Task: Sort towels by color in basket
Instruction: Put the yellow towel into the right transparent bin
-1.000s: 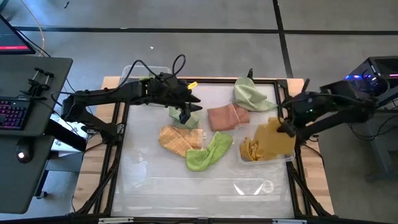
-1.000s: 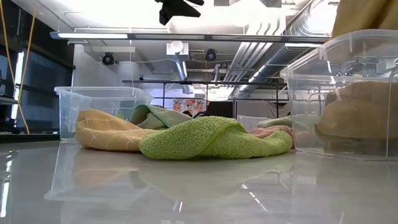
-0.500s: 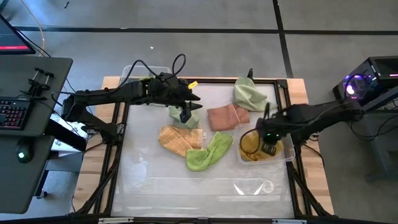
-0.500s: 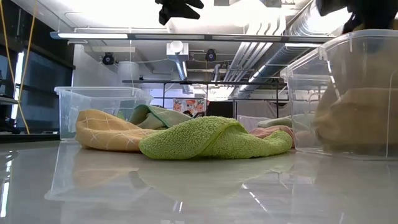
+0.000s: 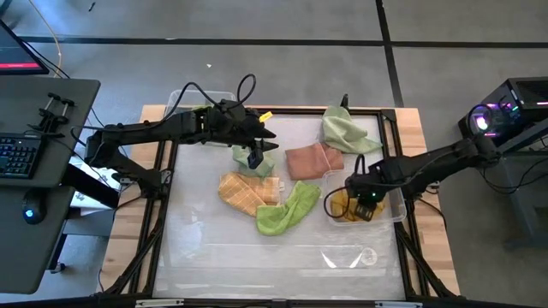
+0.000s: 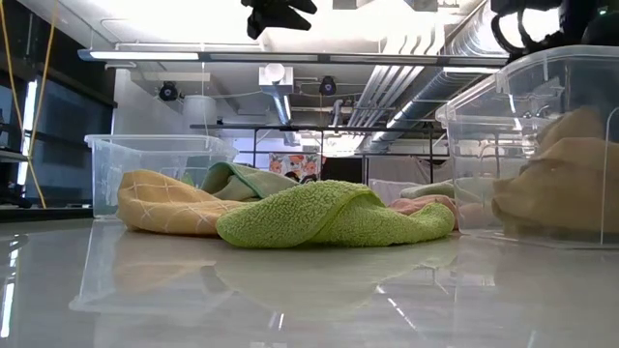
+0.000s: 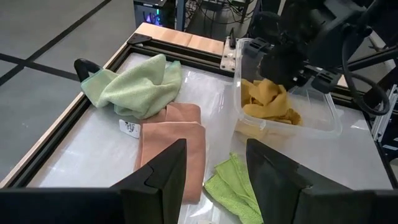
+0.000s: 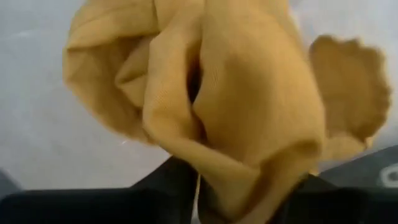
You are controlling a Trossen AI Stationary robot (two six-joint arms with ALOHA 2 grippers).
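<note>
A second ago your right gripper point(image 5: 366, 202) was holding the mustard yellow towel point(image 5: 347, 205) up over the right edge of the table point(image 5: 214, 248); now the arm has swung inward and come down, and the cloth sits crumpled inside the clear plastic bin point(image 5: 390, 216) at that edge. I judge the yellow drop nearly done, with only the release left.

In the right wrist view the yellow folds fill the frame and bunch right between the dark fingers point(image 8: 161, 186), but the right gripper is opening to let go of the mustard yellow towel.

Working from the near edge outward: the lime green terry towel point(image 5: 287, 210) lies nearest, the peach-orange checked towel point(image 5: 248, 192) just beside it, then the salmon pink folded towel point(image 5: 312, 160). Your left gripper point(image 5: 254, 159) hovers unchanged above a pale green towel point(image 5: 261, 167), its fingers point(image 7: 155, 177) apart and holding nothing. Another pale green crumpled towel point(image 5: 345, 131) rests near the far right corner. A second clear bin point(image 5: 201, 98) stands at the far left corner.
</note>
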